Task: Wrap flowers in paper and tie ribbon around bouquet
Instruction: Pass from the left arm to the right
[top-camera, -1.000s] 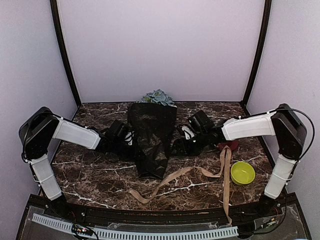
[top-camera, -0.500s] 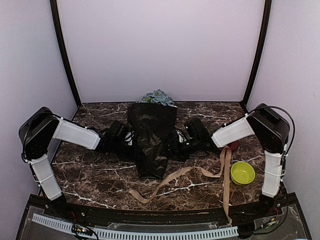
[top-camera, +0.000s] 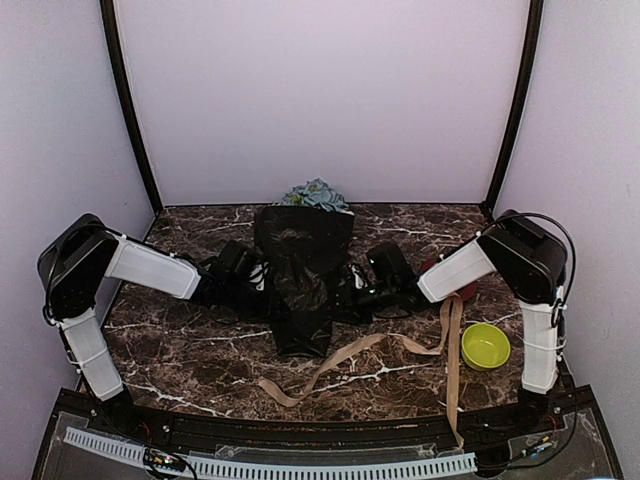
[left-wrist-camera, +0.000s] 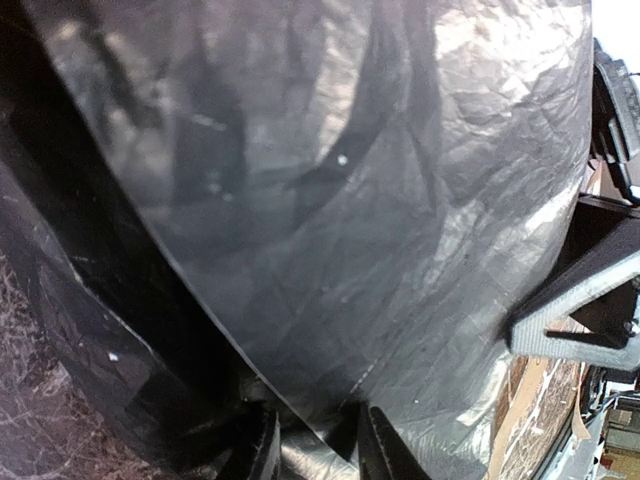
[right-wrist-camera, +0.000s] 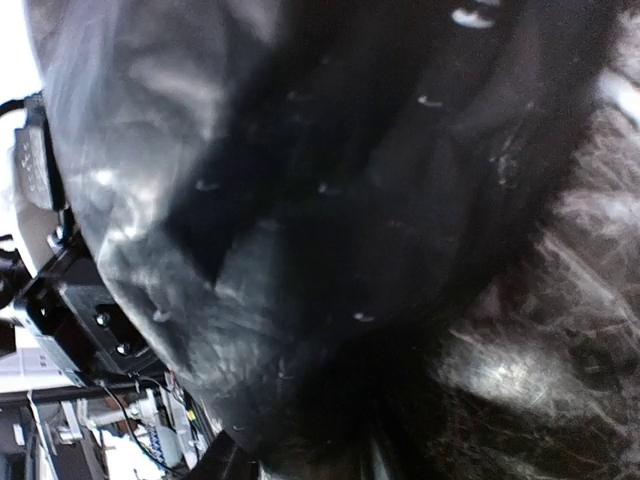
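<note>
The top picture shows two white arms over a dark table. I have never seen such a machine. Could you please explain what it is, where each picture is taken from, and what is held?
It is a robot with two arms, each ending in a two-finger claw. The wide picture comes from a fixed camera above and behind the arms. The two dark close pictures come from cameras on the wrists. On the marbled table lies black paper, folded into a rough cone, with flowers showing at its far end. A beige ribbon lies loose in front, and a green bowl sits at the right. The left claw grips the paper's left side. The right claw is at its right side, but that view is too dark to tell whether it has closed.
</note>
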